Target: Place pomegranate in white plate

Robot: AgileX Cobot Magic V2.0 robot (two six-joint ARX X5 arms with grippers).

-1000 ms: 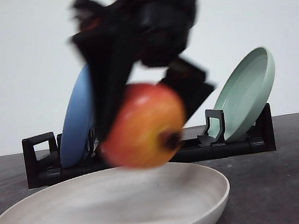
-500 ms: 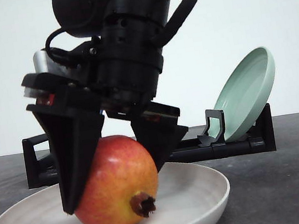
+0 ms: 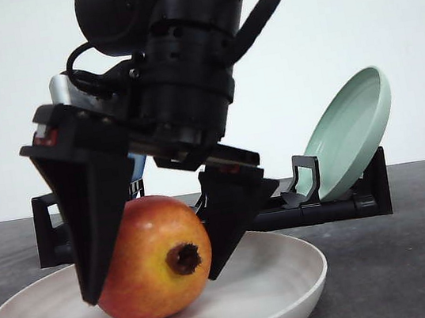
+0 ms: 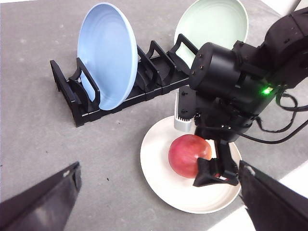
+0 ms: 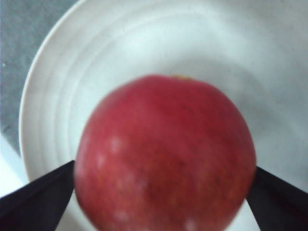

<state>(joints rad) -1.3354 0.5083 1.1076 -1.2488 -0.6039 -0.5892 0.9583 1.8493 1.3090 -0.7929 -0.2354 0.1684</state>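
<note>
The right gripper (image 3: 143,253) stands over the white plate (image 3: 278,277) with its fingers spread just wide of the pomegranate (image 3: 152,260), which rests in the plate's bowl, apparently let go so the fruit settles there, as the left gripper (image 4: 159,202) waits wide open nearby.

We see the white plate (image 3: 294,275) at the near middle of the desk (image 3: 419,256), its centre taken up by the pomegranate (image 3: 153,268) and the right gripper (image 3: 150,276), whose fingers flank the fruit with the arm rising directly above — no way in from overhead there. Just behind the plate, the black rack (image 4: 120,94) runs across the far side, the blue plate (image 4: 106,53) upright at its left and the pale green plate (image 3: 353,134) leaning at its right. Bare desk lies right of the white plate — and left of it too.
</note>
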